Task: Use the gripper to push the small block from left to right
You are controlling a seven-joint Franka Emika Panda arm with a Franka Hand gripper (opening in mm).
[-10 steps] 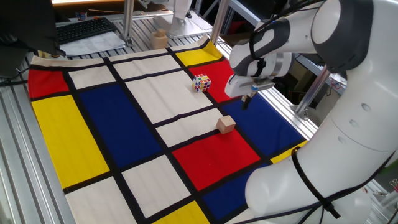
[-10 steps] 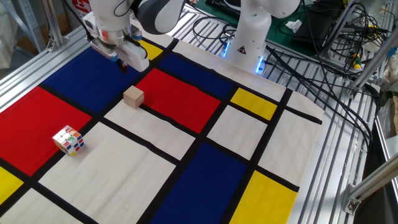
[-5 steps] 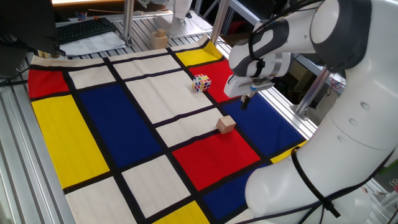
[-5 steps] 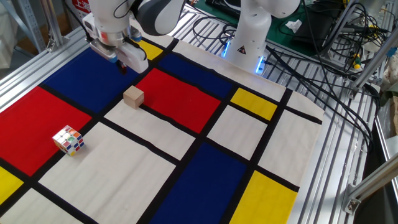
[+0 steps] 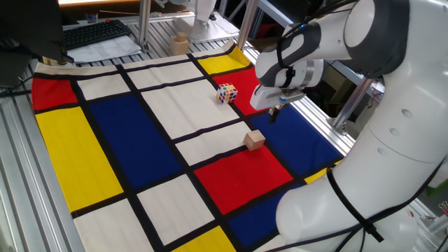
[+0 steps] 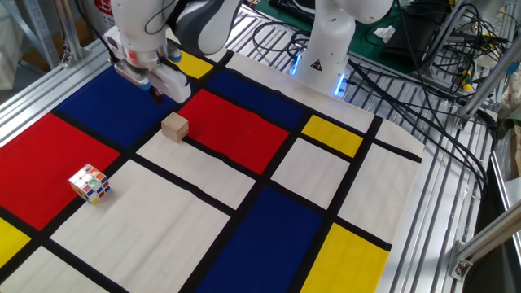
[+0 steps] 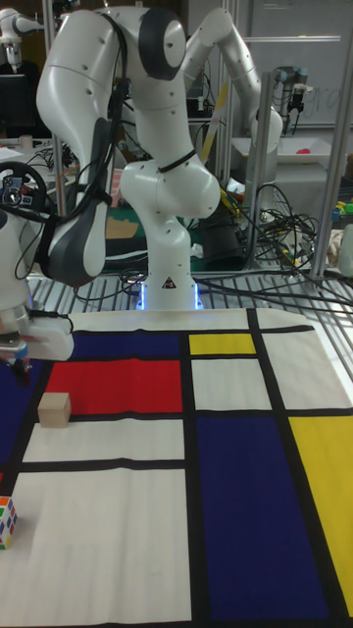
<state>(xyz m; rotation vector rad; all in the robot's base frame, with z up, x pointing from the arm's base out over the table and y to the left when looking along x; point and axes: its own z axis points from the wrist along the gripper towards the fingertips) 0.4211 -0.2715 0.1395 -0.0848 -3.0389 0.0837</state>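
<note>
One pincer (image 5: 273,113) hung over the blue panel, clear of the small block (image 5: 254,140).
Its dark tip was clenched. The tan cube sat near it on a white panel's corner beside the red one, untouched; the multicoloured cube (image 6: 89,183) lay well beyond on the cloth-covered surface (image 6: 244,236).

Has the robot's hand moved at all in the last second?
Yes, slightly. The hand has shifted left and a bit lower over the blue panel, nearer the wooden block, without touching it.
</note>
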